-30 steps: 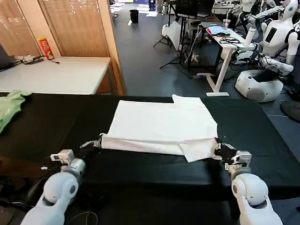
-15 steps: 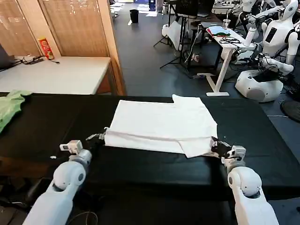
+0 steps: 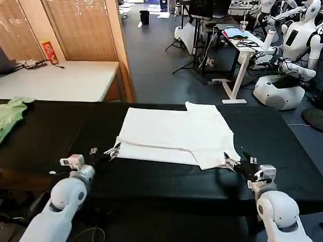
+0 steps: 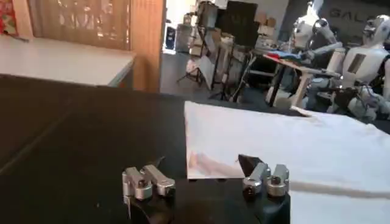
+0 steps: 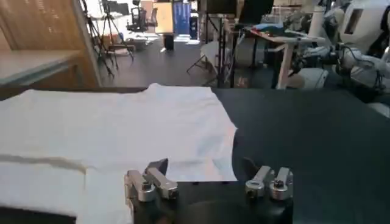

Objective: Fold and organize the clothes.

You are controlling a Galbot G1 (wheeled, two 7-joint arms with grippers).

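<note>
Nearest the robot, the left claw [image 3: 103, 153] sits low over the black cloth-covered table [image 3: 60, 136], its metal fingers spread apart and holding nothing, just off the near left corner of the white cotton T-shirt [image 3: 174, 133]. In the left wrist view that claw [image 4: 204, 181] shows two stubby silver fingertips [image 4: 146, 181] parted wide, one over bare black table [image 4: 73, 134], the other at the edge of the white cotton T-shirt [image 4: 286, 143], where a thin folded hem runs across the fabric.

The right claw [image 3: 237, 162] hovers at the near right corner of the shirt, its fingers likewise apart and empty. From the right wrist view the right claw [image 5: 207, 182] has one fingertip over the white cotton T-shirt [image 5: 116, 128] and the other over the black table [image 5: 304, 134].

The shirt lies flat in the middle of the table, soft and lightly creased, a rough rectangle with its near edge doubled back in a narrow band and a loose flap hanging out at the near right corner. A short sleeve pokes out at the far edge.

Far to the left, a crumpled light green garment [image 3: 11, 115] lies at the table's edge. Beyond the black table stands a pale white side table [image 3: 65, 79] with a red cylindrical can [image 3: 49, 52] on it.
</note>
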